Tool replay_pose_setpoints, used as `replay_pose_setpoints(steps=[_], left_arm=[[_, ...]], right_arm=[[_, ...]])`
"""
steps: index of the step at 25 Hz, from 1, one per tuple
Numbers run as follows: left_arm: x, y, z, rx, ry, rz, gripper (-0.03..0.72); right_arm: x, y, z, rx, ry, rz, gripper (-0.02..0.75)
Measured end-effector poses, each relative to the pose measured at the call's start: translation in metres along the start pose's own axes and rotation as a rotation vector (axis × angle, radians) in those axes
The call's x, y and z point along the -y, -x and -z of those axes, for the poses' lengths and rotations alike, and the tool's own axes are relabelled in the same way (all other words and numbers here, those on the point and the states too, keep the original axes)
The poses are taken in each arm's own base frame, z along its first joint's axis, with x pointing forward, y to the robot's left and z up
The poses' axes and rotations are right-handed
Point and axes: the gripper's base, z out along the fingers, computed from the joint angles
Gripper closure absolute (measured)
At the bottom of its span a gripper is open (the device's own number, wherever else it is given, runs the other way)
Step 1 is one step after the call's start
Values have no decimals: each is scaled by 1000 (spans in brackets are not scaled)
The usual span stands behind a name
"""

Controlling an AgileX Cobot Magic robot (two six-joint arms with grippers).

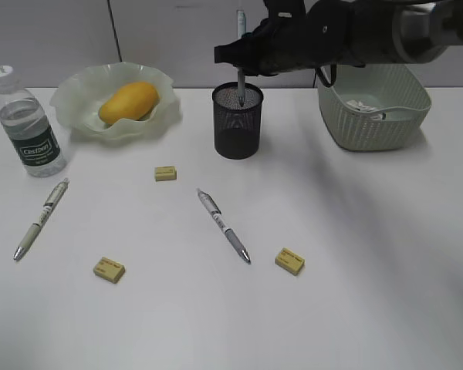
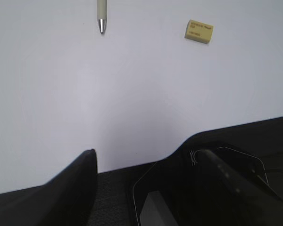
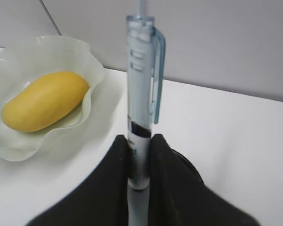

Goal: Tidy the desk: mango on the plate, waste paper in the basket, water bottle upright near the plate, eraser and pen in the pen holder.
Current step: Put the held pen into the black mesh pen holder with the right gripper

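You'll see a plain grey wall [image 3: 217, 42] beyond the right fingers [image 3: 166, 174], with one dark panel seam [image 3: 49, 16] running above and left of them.

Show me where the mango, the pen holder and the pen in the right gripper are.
mango [image 1: 128, 102], exterior view, middle of its yellow skin.
pen holder [image 1: 237, 127], exterior view, front of the black mesh wall.
pen [image 3: 140, 84], right wrist view, clear upper barrel above the fingers.
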Motion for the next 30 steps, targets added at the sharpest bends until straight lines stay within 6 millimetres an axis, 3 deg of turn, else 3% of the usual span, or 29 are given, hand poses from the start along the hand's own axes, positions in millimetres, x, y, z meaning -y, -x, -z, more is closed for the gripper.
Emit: replay_pose_setpoints(steps=[8,14,16,25,30], left_arm=[[0,0,0,0,0,0,190],[0,0,0,0,0,0,190],[0,0,0,0,0,0,190],[0,0,0,0,0,0,190],[0,0,0,0,0,0,190]], right_arm=[[2,-26,-18,-61,-6,3,595],[2,-29,-19,-67,-7,9,281],[2,-27,-18,-75,-5,18,242],[-13,15,27,-219,50,63,238],[-16,19,59,-460,60,130,249]])
